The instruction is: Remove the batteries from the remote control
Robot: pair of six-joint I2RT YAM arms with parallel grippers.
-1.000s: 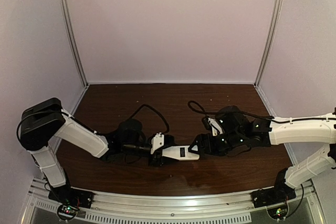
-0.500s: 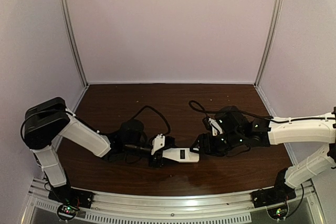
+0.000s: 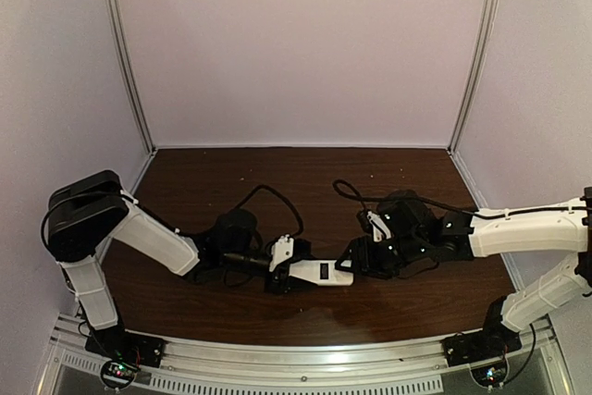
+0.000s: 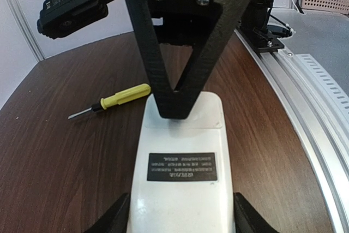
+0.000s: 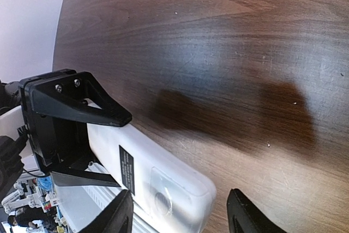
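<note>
My left gripper clamping one end of remote control, plain back facing up. Long axis running straight across toward my right gripper, which is straddling other end. Clamped or loose there, I cannot tell. No batteries showing; presumably sitting inside.

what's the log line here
left gripper: holds remote control back-up | right gripper: around its far end, grip unclear | batteries: unseen

White arms with black joints, looping black cables, triangular two-screw tool fingers.
</note>
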